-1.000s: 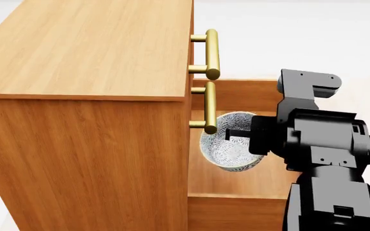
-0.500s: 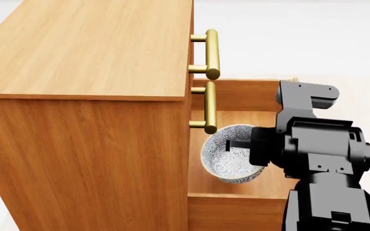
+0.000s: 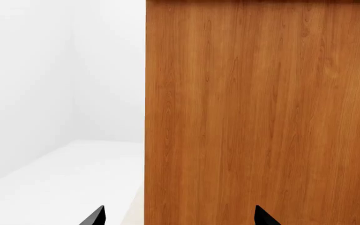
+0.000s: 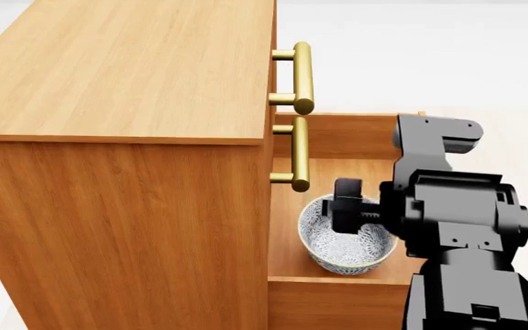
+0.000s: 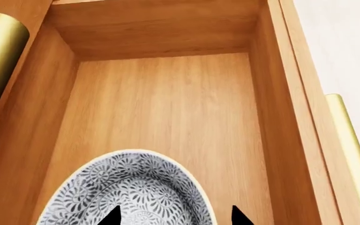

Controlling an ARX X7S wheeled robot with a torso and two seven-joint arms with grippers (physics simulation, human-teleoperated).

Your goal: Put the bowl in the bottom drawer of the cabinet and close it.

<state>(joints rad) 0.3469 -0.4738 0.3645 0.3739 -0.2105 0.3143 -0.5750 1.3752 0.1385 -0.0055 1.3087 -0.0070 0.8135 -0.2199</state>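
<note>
The bowl (image 4: 348, 239) sat upright inside the open bottom drawer (image 4: 337, 134) of the cabinet (image 4: 126, 137). The right end effector (image 4: 346, 205) stood over the bowl's rim, fingers apart. The left end effector (image 3: 176, 218), fingers apart, faced the cabinet's side.

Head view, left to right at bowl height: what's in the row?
Cabinet side panel → bowl in the open bottom drawer → right gripper and its black arm housing at the bowl's right rim.
</note>
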